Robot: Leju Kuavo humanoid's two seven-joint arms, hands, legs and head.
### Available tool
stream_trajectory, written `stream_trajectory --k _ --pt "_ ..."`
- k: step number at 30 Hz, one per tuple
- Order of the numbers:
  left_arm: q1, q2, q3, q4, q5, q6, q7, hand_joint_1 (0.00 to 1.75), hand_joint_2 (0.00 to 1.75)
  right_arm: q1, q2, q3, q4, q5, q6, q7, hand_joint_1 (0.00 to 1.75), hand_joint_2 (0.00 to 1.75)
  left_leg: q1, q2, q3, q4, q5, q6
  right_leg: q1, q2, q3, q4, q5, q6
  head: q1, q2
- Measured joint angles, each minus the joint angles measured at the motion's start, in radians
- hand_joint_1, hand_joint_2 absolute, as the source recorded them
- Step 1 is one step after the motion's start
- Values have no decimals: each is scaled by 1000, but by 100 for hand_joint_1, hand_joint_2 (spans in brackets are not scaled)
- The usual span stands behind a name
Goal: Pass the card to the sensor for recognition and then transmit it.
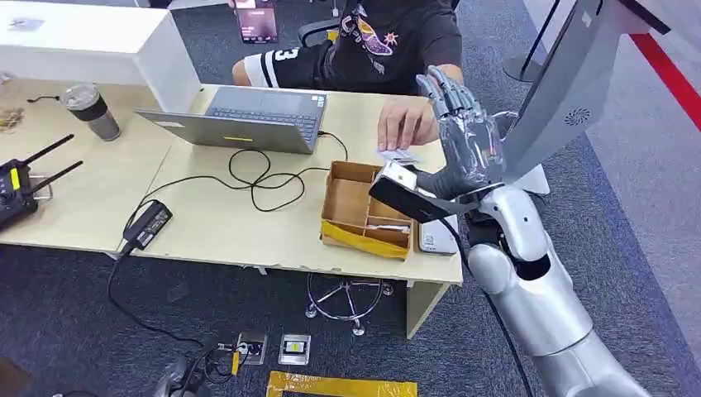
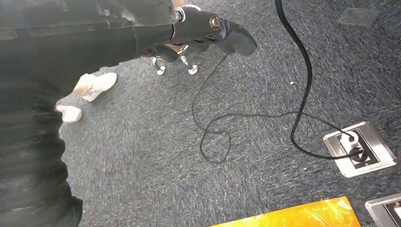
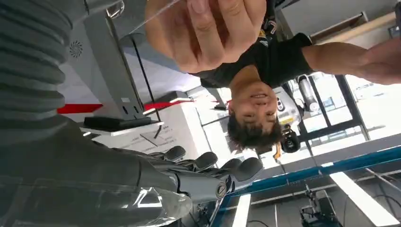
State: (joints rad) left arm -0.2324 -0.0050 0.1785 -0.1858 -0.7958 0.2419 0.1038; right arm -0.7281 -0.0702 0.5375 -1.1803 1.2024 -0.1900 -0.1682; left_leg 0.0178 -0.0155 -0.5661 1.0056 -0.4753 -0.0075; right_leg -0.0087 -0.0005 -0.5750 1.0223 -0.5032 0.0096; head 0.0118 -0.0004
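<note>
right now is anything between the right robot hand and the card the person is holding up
Nothing visible blocks it. The right robot hand is raised with fingers apart beside the person's hand, which holds the card up just beyond the cardboard box.

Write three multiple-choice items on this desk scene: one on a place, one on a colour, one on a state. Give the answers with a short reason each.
1. Where does the cardboard box sit?
A. On the floor
B. On the desk, near its front edge
C. On the laptop

2. What colour is the carpet?
A. Dark blue-grey
B. Red
C. Green

3. How is the right hand?
A. Raised, fingers apart, holding nothing
B. Resting flat in the box
C. Gripping the tumbler

Answers:
1 B, the box stands on the desk in front of the laptop.
2 A, the left wrist view shows dark blue-grey pile.
3 A, the head view shows it lifted beside the person's hand, which holds the card.
</note>
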Motion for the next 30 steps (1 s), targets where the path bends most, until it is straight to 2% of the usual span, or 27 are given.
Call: stream_trajectory --k 16,20,23,25,27,28,30 --pt "3 -1 0 0 11 6 0 0 175 -5 5 13 43 12 -4 9 0 175 0 0 0 0 0 0 0 0 0 0 0 0 0 0" --pt "5 0 1 0 18 9 0 0 175 -5 5 14 51 12 -3 9 30 175 0 0 0 0 0 0 0 0 0 0 0 0 0 0" --pt "6 -1 1 0 18 10 -5 0 175 -5 5 14 55 12 -1 10 77 175 0 0 0 0 0 0 0 0 0 0 0 0 0 0" --pt "6 0 1 0 18 10 -7 0 175 -5 5 14 58 12 0 12 93 175 0 0 0 0 0 0 0 0 0 0 0 0 0 0" --pt "6 -1 1 0 17 9 -7 0 175 -5 5 14 58 12 1 13 99 175 0 0 0 0 0 0 0 0 0 0 0 0 0 0" --pt "6 -1 1 0 16 8 -7 0 175 -5 5 14 58 12 2 13 94 175 0 0 0 0 0 0 0 0 0 0 0 0 0 0" --pt "6 -1 1 0 13 8 -7 0 175 -5 5 14 58 12 4 15 94 175 0 0 0 0 0 0 0 0 -1 0 0 0 0 0"
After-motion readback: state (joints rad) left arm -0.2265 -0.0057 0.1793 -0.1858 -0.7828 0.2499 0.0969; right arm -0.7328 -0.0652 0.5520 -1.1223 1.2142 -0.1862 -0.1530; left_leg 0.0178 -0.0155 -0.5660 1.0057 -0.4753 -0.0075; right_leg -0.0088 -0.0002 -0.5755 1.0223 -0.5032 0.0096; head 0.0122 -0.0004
